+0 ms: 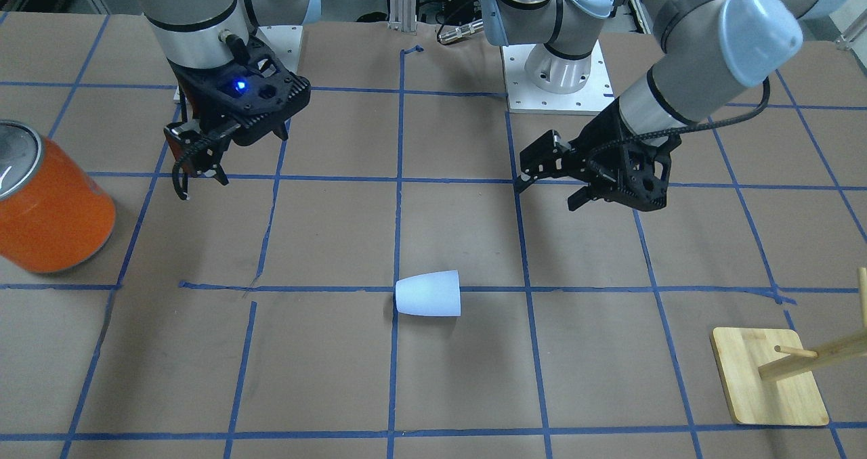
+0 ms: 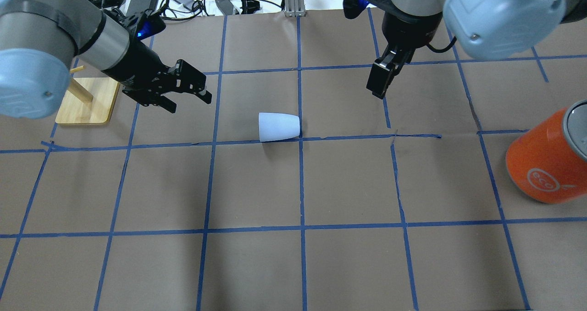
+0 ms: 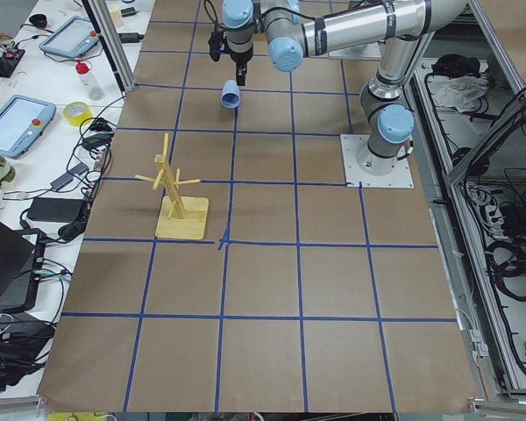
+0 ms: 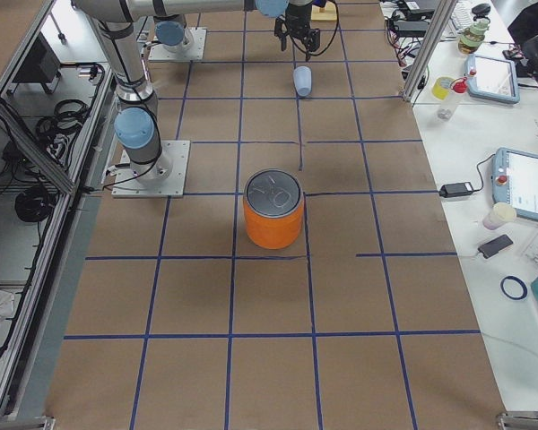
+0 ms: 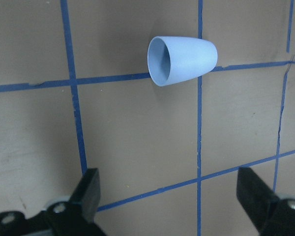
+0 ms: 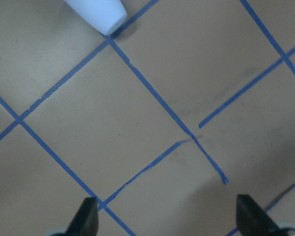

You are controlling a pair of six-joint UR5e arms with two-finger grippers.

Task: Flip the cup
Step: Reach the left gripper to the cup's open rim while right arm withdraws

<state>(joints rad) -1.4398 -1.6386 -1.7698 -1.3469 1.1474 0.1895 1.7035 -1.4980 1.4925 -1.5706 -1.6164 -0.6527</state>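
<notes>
The cup (image 2: 279,127) is a pale blue-white tumbler lying on its side on the brown table, mouth toward the overhead view's left. It also shows in the front view (image 1: 429,294). In the left wrist view the cup (image 5: 182,60) lies ahead with its open mouth in sight. My left gripper (image 2: 189,98) is open and empty, hovering left of the cup and apart from it. My right gripper (image 2: 379,87) is open and empty, above the table to the right and beyond the cup. The right wrist view shows only the cup's base (image 6: 96,12) at the top edge.
A large orange can (image 2: 545,164) with a silver top stands at the right edge of the overhead view. A wooden peg stand (image 2: 87,102) sits at the left, beneath my left arm. Blue tape lines grid the table.
</notes>
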